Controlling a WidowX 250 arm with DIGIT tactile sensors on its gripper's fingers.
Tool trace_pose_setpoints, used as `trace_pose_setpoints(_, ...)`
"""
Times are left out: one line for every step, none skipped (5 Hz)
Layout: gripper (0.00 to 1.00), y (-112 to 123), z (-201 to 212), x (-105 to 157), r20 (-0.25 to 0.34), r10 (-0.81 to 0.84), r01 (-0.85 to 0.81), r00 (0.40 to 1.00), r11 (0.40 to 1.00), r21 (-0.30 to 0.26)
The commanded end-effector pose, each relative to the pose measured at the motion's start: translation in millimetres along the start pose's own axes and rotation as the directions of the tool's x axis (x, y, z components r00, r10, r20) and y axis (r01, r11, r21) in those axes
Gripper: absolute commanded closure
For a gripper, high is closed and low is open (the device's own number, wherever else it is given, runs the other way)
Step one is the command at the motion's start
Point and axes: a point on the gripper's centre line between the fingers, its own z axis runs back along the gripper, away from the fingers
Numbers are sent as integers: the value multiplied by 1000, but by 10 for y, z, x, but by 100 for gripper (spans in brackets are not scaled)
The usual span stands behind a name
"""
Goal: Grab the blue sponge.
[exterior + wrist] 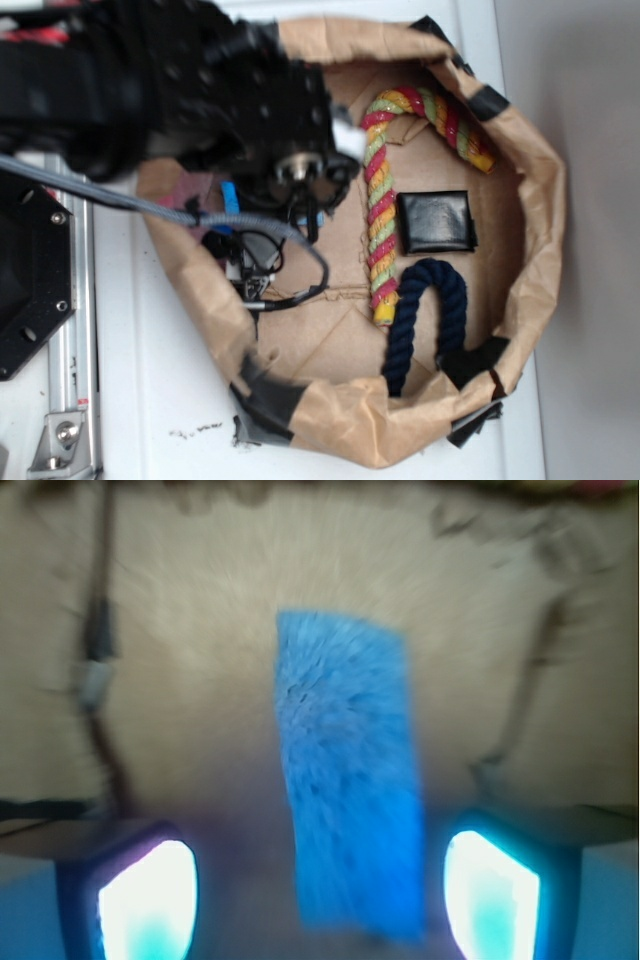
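Hovering spread-fingered over the blue sponge [350, 780], the tool [320, 890] looks lined up astride it; next, I judge, lower and close across its width.

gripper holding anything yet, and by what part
Nothing held. The gripper is open, its fingers either side of the sponge, not touching it.

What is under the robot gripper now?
The blue sponge lies flat on brown paper below the open gripper, between its fingertips. In the exterior view the arm covers most of it.
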Motion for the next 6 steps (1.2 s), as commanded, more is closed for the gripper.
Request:
trace_pose_setpoints(0,34,-280,134,-12,-1,1,1000,1000,-4)
trace_pose_setpoints(100,23,-296,135,-17,13,-12,1000,1000,24)
trace_pose_setpoints(100,29,-298,135,-32,6,-6,999,1000,17)
trace_pose_setpoints(100,37,-291,127,-35,0,0,999,1000,8)
trace_pose_setpoints(100,30,-268,120,-43,-8,9,999,1000,11)
trace_pose_setpoints(100,29,-246,116,-41,-14,13,999,1000,-12)
